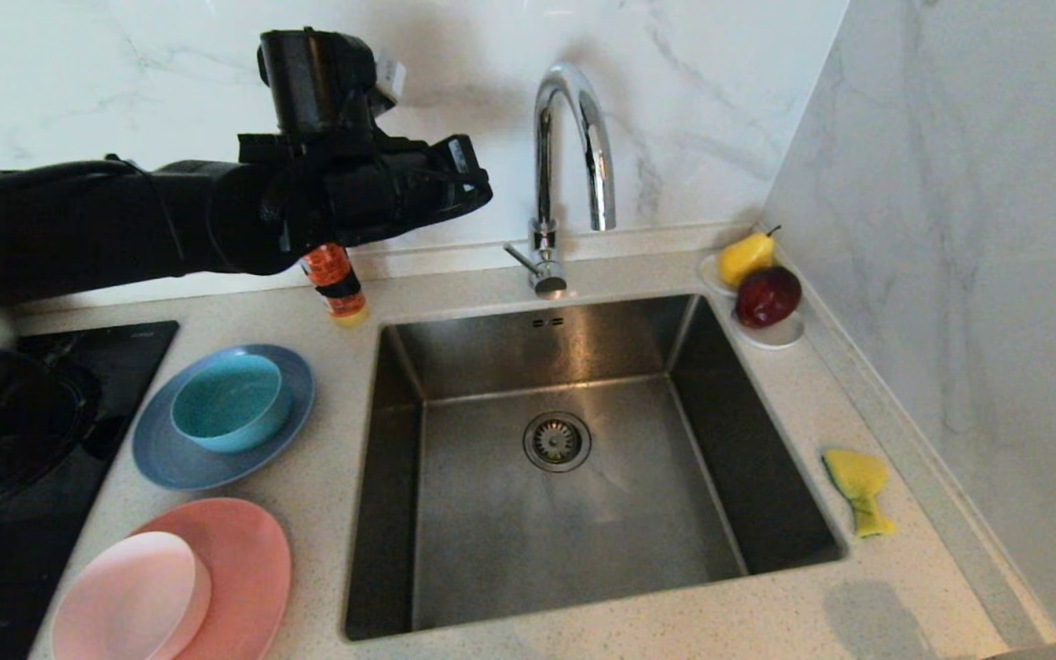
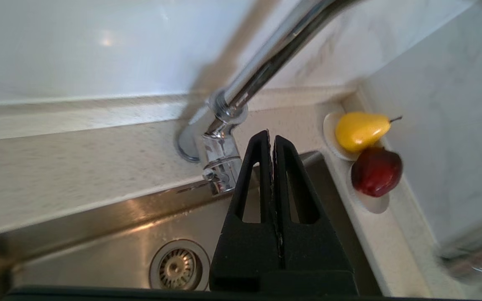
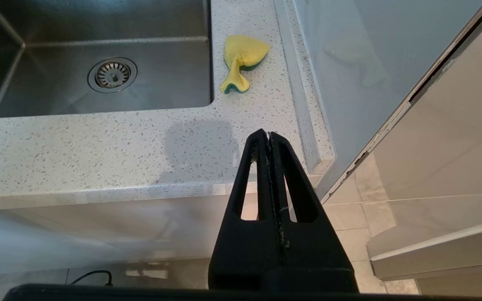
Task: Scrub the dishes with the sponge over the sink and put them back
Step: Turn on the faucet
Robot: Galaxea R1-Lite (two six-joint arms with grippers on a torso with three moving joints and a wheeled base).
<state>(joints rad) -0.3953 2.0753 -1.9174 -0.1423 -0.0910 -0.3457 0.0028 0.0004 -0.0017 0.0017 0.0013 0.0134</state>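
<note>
While nothing has yet been picked up, I log the stock as follows.

Item 1: left tool (image 2: 271, 140), clenched on nothing, raised above the bench left of the tap (image 1: 572, 156), behind the dishes.

Item 2: right tool (image 3: 268, 136), clenched and empty, parked off the front edge of the bench (image 3: 98, 154), below the sponge's corner.

Item 3: sponge (image 1: 858, 486), yellow with a green layer, lying on the bench just right of the sink (image 1: 583, 348), untouched.

Item 4: grey-blue plate (image 1: 161, 454) left of the sink, teal bowl (image 1: 230, 401) sitting in it.

Item 5: salmon-pink plate (image 1: 258, 550) nearer the front, pale pink bowl (image 1: 134, 596) resting on it.

Item 6: sink, dry-looking, only the drain strainer (image 1: 556, 441) in it.

Progress, in my judgement: 0 of 4 dishes scrubbed. Everything is left: take up the sponge, carry each piece over the basin, scrub it, and return it.
</note>
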